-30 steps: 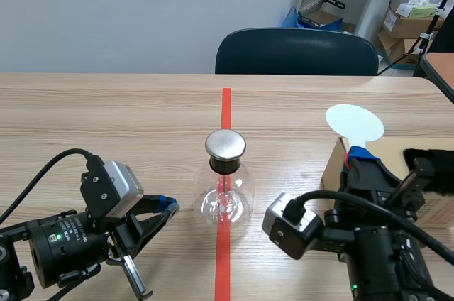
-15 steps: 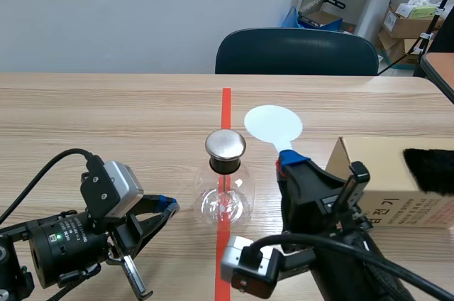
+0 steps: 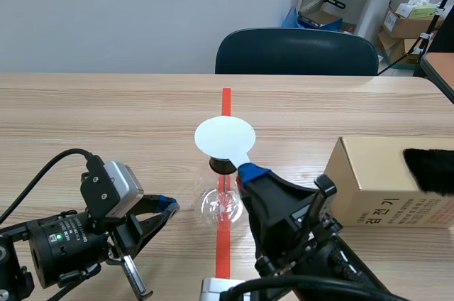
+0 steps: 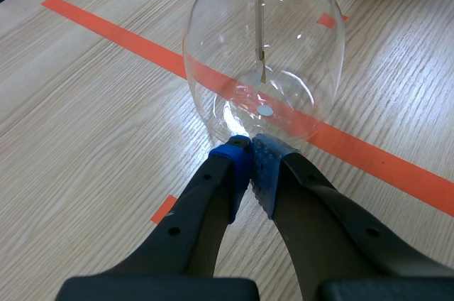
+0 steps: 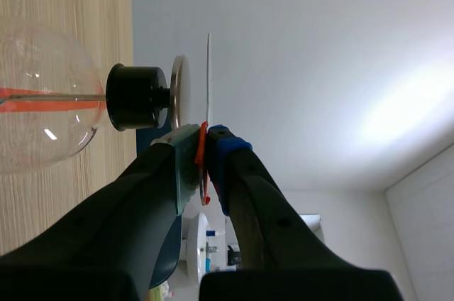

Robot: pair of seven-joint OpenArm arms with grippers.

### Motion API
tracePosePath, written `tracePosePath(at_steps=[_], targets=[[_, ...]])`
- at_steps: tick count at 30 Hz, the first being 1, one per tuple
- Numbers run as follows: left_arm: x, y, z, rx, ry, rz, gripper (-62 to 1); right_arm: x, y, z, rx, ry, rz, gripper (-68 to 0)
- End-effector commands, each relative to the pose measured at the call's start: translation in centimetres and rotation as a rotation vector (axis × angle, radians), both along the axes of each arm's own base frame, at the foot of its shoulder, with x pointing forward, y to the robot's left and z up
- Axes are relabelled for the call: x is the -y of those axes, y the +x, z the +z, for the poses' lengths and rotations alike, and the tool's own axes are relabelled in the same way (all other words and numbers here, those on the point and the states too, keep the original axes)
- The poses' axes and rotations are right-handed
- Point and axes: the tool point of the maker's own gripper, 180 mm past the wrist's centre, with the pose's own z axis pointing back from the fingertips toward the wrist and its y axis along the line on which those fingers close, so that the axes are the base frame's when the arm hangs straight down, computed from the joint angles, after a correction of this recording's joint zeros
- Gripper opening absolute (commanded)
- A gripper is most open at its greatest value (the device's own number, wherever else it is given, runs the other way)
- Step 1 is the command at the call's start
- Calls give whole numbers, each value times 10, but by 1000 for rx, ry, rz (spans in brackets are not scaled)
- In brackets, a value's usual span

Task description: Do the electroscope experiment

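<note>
White disc (image 3: 224, 138) moved over electroscope (image 3: 213, 205); box (image 3: 376, 173) reads perhaps "전기".

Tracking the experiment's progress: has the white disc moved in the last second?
Yes. The white disc moved left, from by the cardboard box to over the glass flask.

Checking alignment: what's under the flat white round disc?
The black stopper and silver metal cap of the clear glass flask; the white disc hides the cap in the scene view.
</note>
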Motion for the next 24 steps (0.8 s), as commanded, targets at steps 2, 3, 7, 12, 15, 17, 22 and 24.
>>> tracePosePath(at_steps=[2,3,7,12,15,17,22,24], targets=[[7,-1,8,14,-27,-14,-597,2,1,3,23,-9,12,-658],[7,-1,8,14,-27,-14,-597,2,1,3,23,-9,12,-658],[7,-1,8,14,-27,-14,-597,2,1,3,23,-9,12,-658],[7,-1,8,14,-27,-14,-597,2,1,3,23,-9,11,-658],[7,-1,8,14,-27,-14,-597,2,1,3,23,-9,11,-658],[7,-1,8,14,-27,-14,-597,2,1,3,23,-9,10,-658],[7,-1,8,14,-27,-14,-597,11,7,4,21,-5,-51,-658],[7,-1,8,14,-27,-14,-597,18,12,4,19,-1,-101,-658]])
